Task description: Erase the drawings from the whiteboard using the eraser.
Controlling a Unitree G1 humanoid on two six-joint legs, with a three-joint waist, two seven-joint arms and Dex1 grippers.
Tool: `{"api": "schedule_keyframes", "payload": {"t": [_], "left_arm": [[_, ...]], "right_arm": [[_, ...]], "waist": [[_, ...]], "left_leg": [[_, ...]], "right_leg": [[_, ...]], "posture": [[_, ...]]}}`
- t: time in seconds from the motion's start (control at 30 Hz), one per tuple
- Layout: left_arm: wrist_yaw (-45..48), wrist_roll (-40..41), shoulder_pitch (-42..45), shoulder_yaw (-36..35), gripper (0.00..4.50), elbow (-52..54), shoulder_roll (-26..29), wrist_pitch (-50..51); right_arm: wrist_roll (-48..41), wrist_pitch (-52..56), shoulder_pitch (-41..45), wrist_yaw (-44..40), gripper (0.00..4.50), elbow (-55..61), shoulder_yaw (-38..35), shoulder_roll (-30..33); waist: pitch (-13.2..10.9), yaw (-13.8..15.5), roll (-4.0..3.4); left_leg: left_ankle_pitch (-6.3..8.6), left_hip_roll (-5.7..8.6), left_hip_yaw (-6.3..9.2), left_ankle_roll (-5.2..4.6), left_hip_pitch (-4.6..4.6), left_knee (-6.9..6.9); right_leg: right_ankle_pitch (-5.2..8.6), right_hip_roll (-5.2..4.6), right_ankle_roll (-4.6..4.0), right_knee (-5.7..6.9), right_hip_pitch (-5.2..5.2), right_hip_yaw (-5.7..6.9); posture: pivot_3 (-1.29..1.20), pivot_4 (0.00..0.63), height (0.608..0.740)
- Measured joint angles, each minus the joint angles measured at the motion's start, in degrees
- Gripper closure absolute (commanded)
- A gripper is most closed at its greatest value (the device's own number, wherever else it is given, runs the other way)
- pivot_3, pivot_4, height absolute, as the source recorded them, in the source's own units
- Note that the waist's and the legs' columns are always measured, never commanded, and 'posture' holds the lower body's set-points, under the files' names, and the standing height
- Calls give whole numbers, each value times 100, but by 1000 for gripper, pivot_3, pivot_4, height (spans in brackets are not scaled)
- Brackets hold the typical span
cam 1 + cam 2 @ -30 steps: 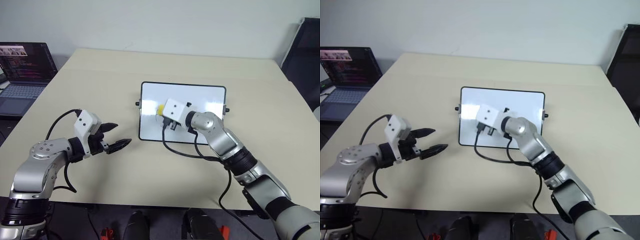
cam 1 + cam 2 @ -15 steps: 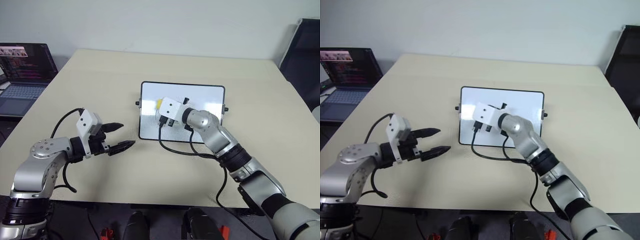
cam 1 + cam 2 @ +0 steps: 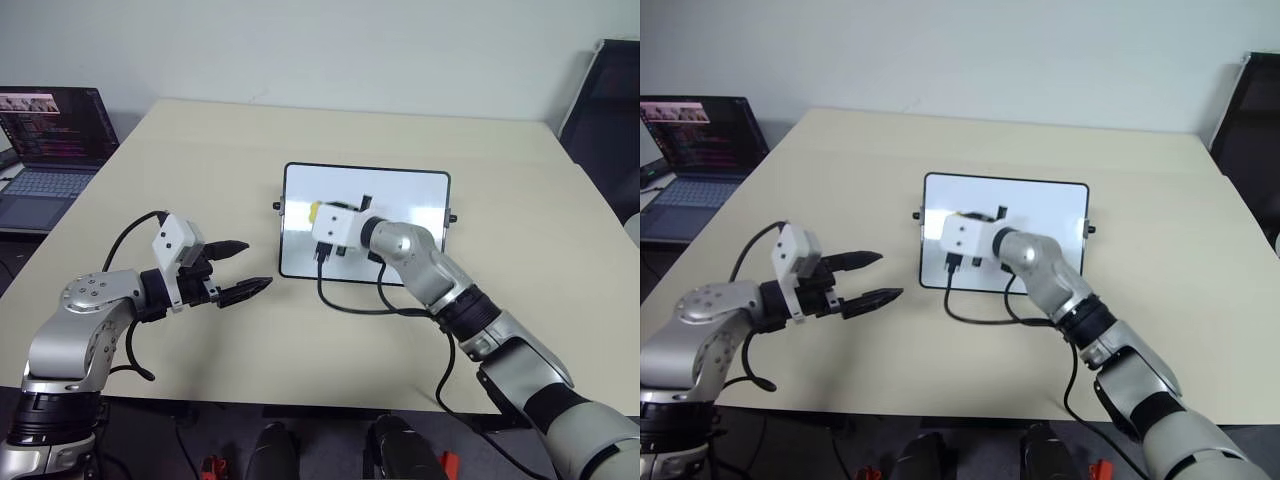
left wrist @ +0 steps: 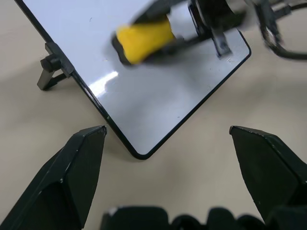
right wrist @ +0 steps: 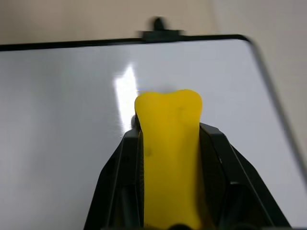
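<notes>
Near the middle of the beige table (image 3: pixel 200 150) lies the whiteboard (image 3: pixel 400 195), its long sides running parallel to the table's far edge. Over the board's left end, close to its left short side, the right gripper (image 3: pixel 314 214) pinches the yellow eraser (image 5: pixel 169 158) tightly between its two black fingers (image 5: pixel 120 182), the block's tip at the glossy surface. No blue drawings are visible on the white area I can see. Beside the board's near-left corner, the left gripper (image 3: pixel 240 268) hangs with its fingers spread and empty. A laptop (image 3: pixel 45 140) sits off the table's left edge.
</notes>
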State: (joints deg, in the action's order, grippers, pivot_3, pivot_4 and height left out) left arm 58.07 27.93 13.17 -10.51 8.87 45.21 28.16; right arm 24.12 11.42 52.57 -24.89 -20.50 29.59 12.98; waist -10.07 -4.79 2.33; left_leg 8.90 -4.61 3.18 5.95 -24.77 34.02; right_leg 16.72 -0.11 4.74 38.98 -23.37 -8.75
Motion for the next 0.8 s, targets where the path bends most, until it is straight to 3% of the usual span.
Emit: {"api": "schedule_keyframes", "payload": {"t": [0.17, 0.27, 0.37, 0.57, 0.8], "left_arm": [[0, 0, 23, 16, 0, -3, -18, 0], [-4, -3, 62, 47, 0, -5, -45, 0], [2, -3, 177, 175, 0, -9, -106, -3], [233, 65, 534, 488, 0, 26, -290, -78], [693, -128, 1763, 1458, 0, -330, -1001, -452]], "right_arm": [[-128, -33, -178, -470, 3285, 241, -128, 31], [-370, 132, -697, -1087, 3285, 764, -92, 70], [-562, 606, -1252, -1059, 3285, 1355, -312, 5], [-1339, 1939, -2139, -424, 3287, 3459, -2244, -179], [-1871, 3753, -3676, -144, 3287, 5536, -3598, -8]], "waist": [[1, -16, 1], [0, -5, 0], [-3, 4, -4], [-1, 55, 0], [-5, 151, -7]], "left_leg": [[2, -3, 0, 0, 0, -19], [6, -2, 2, 5, -2, -26], [7, -1, 3, 7, -9, -25], [7, -1, 10, 8, -10, -19], [8, 3, 9, 9, -10, -10]], "right_leg": [[8, 2, 15, -1, -1, 4], [9, 2, 21, 0, -1, 7], [9, 2, 21, 1, -5, 6], [13, 2, 24, -1, 1, 12], [20, 1, 18, -2, 2, 9]], "posture": [[0, 150, 740], [0, 150, 740], [0, 150, 740], [0, 150, 740], [0, 150, 740]]}}
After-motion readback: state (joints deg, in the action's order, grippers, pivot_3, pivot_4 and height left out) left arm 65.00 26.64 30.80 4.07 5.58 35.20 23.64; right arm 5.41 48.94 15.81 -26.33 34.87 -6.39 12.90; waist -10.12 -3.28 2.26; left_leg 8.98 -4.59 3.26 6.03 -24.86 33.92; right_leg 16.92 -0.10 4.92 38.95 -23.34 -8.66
